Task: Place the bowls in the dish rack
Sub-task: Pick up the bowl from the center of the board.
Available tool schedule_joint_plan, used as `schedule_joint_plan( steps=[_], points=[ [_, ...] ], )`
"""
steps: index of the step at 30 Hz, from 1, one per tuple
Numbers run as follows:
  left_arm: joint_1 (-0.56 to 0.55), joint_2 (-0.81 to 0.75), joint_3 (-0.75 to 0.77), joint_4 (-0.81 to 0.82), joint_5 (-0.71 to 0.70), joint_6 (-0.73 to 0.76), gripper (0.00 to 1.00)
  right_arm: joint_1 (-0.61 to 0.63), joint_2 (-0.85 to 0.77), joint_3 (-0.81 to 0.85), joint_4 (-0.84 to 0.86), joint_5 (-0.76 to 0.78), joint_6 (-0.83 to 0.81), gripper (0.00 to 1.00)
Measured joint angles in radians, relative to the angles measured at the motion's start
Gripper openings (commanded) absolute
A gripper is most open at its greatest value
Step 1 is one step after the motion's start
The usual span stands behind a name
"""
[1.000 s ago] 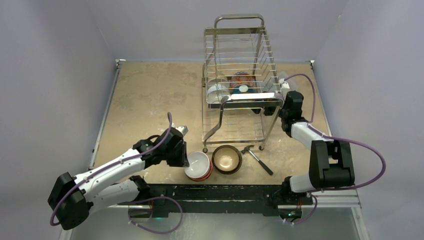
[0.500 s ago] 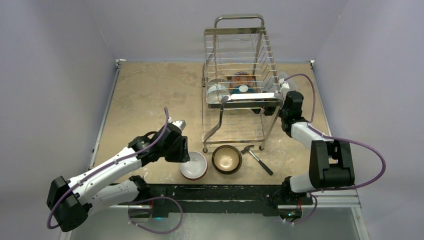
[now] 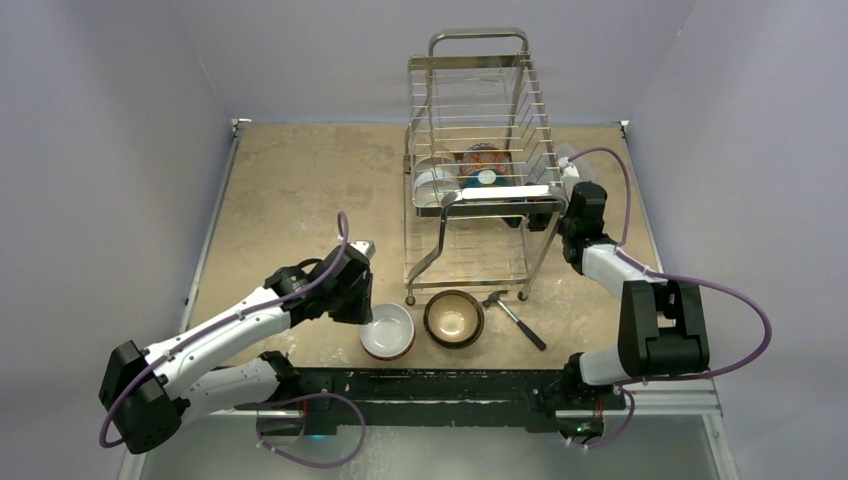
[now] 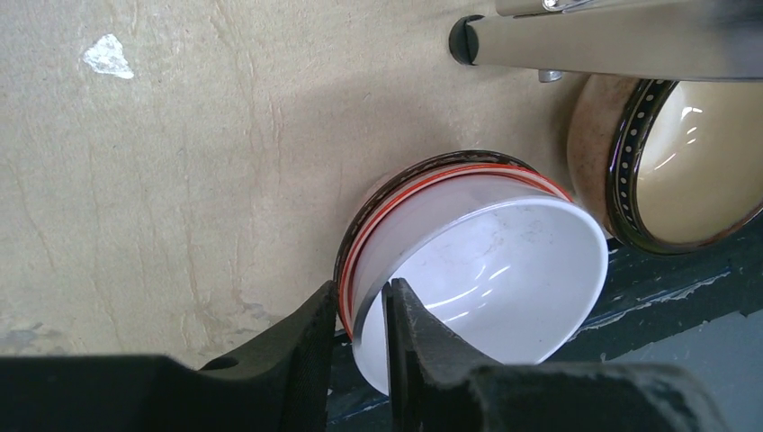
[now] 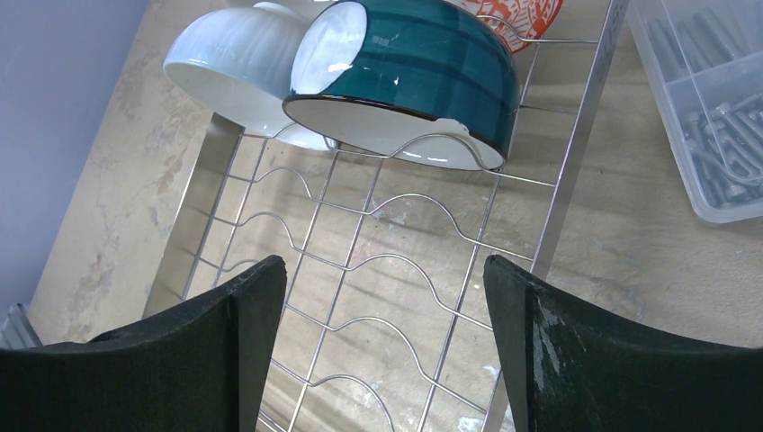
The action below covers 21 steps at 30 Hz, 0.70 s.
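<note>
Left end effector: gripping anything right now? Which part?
Not yet. The left end effector is closing on the plain white bowl's rim, one finger inside the wall and one outside.

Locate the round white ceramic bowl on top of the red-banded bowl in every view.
Top external: round white ceramic bowl on top of the red-banded bowl, bottom centre.
Left wrist: bowl lower centre, its rim between the fingers of the left end effector.
Right wrist: not in it.
Shared landmark: glossy copper-brown round bowl to its right.

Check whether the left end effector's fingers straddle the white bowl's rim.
Yes, the left end effector has one finger outside the plain wall of the white bowl and the other inside it.
</note>
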Motion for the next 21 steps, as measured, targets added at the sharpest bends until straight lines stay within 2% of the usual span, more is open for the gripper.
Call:
schedule_joint_plan(
  steps=[5,8,21],
  points=[
    [-0.007,0.009,0.007,-0.006,-0.006,0.011,0.06,0.0,0.0,0.0,-0.001,0.0,0.0,0.83],
    [-0.011,0.009,0.011,-0.02,-0.007,0.023,0.0,0.0,-0.003,0.0,-0.009,0.0,-0.001,0.83],
    [-0.013,-0.042,0.068,-0.041,-0.008,0.039,0.0,0.0,-0.015,0.011,-0.047,0.004,-0.02,0.84]
  ],
)
